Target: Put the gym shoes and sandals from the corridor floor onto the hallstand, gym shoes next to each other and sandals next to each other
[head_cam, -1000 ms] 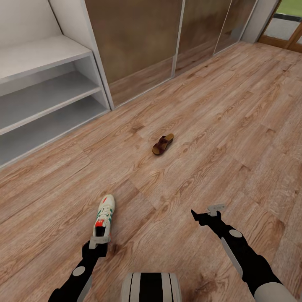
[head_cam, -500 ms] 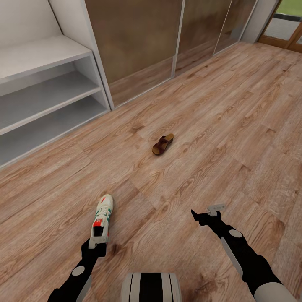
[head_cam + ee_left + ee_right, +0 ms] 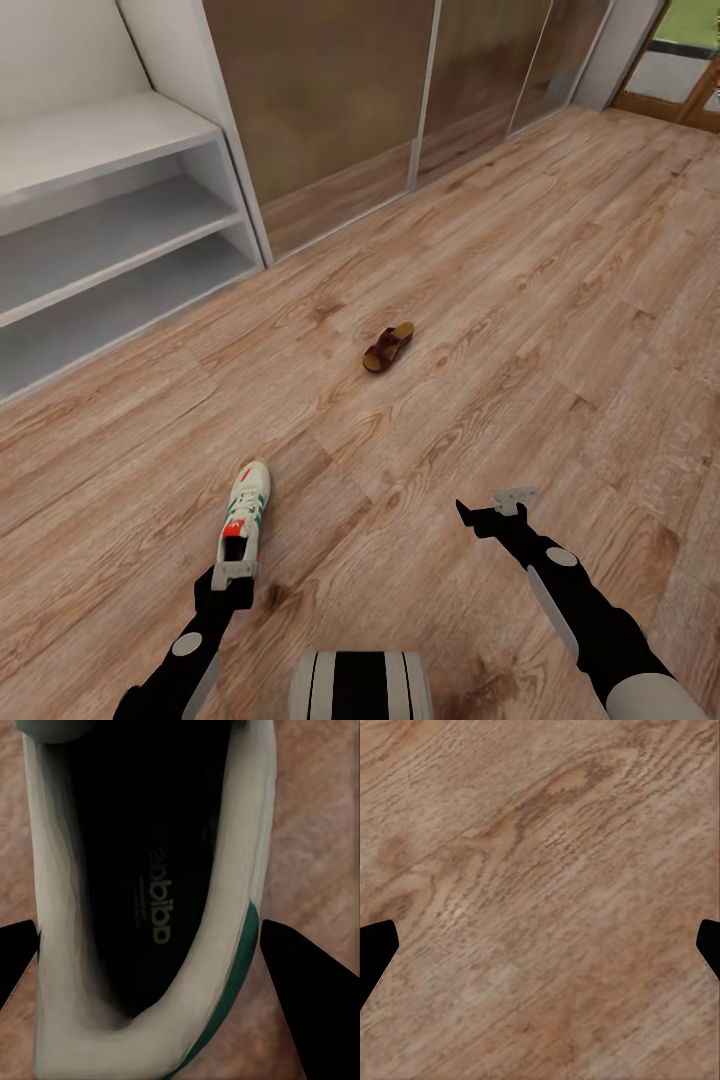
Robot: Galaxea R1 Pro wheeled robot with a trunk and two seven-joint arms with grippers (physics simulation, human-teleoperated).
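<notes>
Bare corridor floor (image 3: 540,892) of light brown wood-grain planks, with a darker knot swirl in the grain. The right gripper (image 3: 540,952) has its two black jaws spread wide, nothing between them.

The corridor floor (image 3: 520,300) is light brown wood-grain plank with darker knots and streaks. One gym shoe (image 3: 244,513) is off-white with green side stripes and a red-orange tongue patch; its inside (image 3: 150,870) is black with pale lettering, and a green stripe runs along its cream wall. The sandal (image 3: 388,346) is brown with a lighter brown footbed. The hallstand (image 3: 110,230) is pale grey. The sliding doors (image 3: 330,110) behind are mottled brown with pale frames.
</notes>
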